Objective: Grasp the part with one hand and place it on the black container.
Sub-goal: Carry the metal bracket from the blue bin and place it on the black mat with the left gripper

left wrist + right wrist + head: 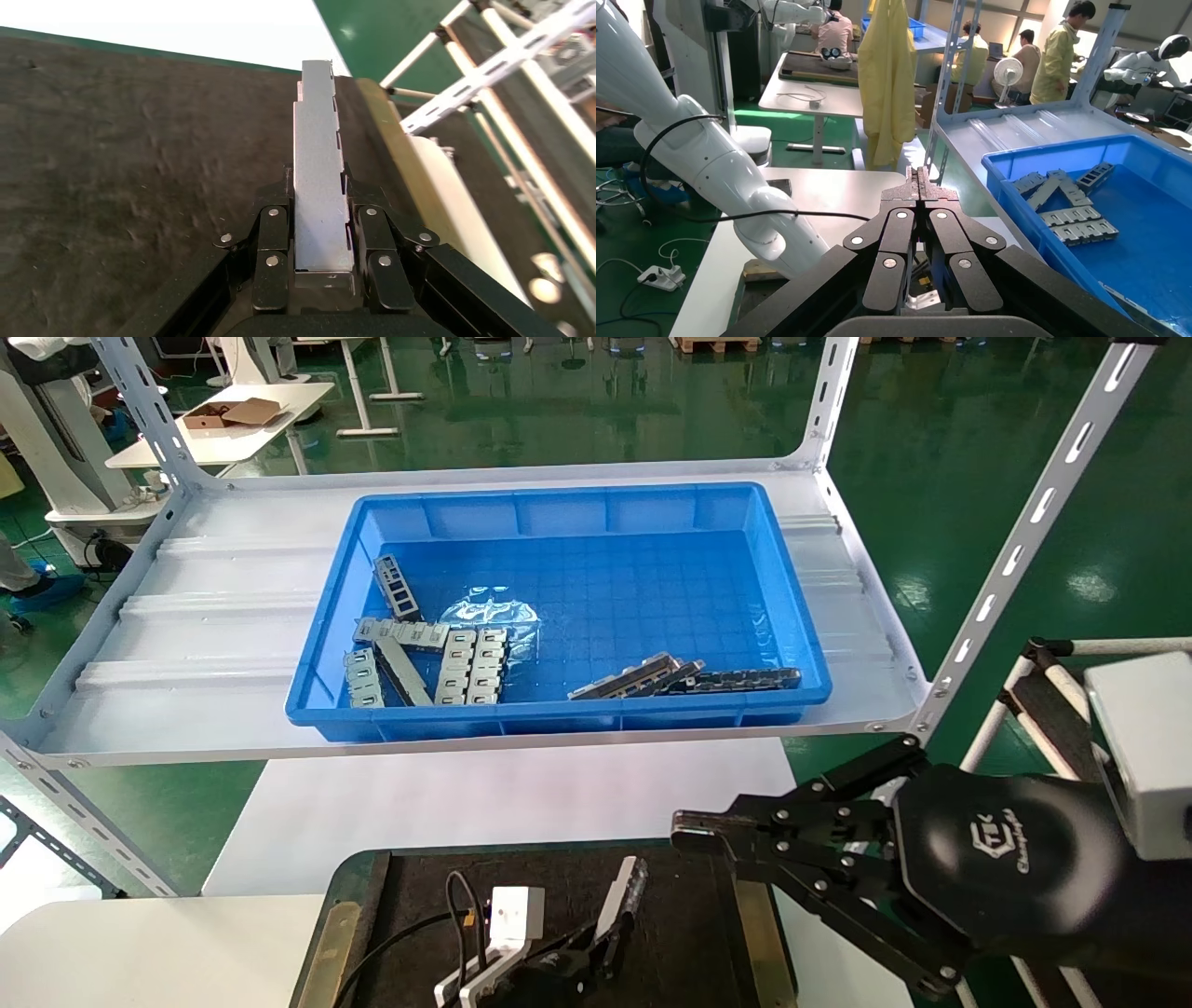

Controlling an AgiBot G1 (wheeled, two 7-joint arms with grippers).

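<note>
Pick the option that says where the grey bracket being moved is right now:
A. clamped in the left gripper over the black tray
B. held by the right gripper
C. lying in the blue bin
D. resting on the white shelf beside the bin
A: the left wrist view shows the part clamped between the left gripper's fingers, above the black container's felt floor; the right gripper is shut and empty.

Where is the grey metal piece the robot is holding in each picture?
Head view: the metal piece is low in the middle, held by the left gripper over the black tray.
Left wrist view: it runs up the centre, clamped between the fingers.
Right wrist view: not in it.
Shared landmark: the black tray in the head and left wrist views.
</note>
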